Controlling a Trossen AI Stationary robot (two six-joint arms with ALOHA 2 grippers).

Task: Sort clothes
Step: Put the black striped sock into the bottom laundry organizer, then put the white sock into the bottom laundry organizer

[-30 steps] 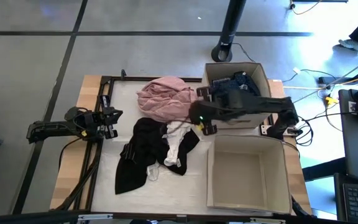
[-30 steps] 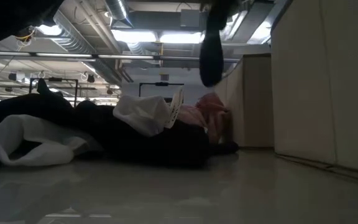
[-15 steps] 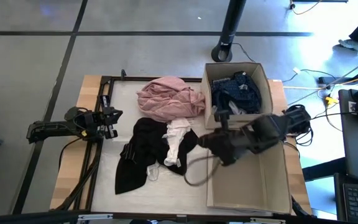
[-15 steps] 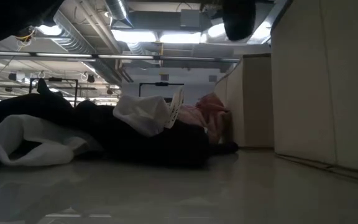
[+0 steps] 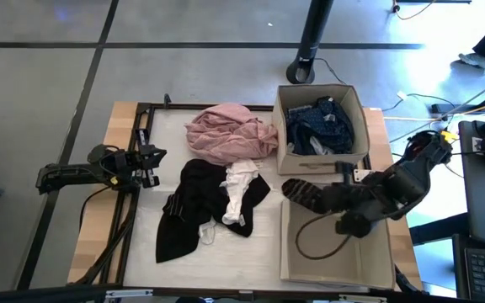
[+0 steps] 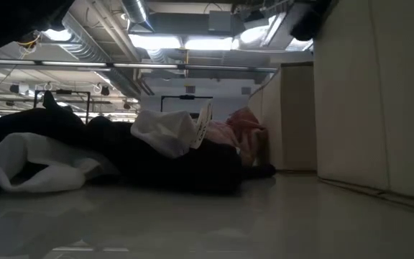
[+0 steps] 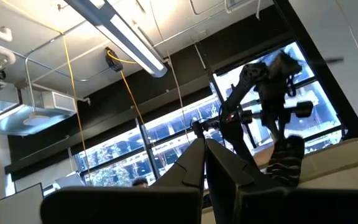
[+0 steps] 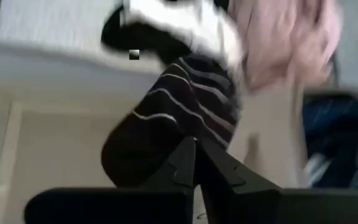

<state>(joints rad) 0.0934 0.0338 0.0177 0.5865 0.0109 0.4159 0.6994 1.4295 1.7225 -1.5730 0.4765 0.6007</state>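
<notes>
High view: the right gripper (image 5: pixel 325 195) carries a black sock with thin white stripes (image 5: pixel 303 192) over the front cardboard box (image 5: pixel 337 268), the one at the tabletop's front right corner. The right wrist view shows the jaws closed on this striped sock (image 8: pixel 166 134), which hangs past the fingers. The step in hand appears to be the drop-off of a sorted item. The next move calls for lowering the sock inside the box walls, then opening the jaws so it falls clear.

The right arm reaches in from the table's right edge, wrist bent toward the table centre. The left gripper (image 5: pixel 148 165) waits at the left edge, off the clothes; its jaws look closed in the left wrist view.

Remaining on the tabletop: a pink garment (image 5: pixel 226 133) near the back edge, black pieces (image 5: pixel 194 206) and a white piece (image 5: pixel 239 192) at the centre. The rear box (image 5: pixel 356 114) holds dark blue fabric (image 5: pixel 320 126).
</notes>
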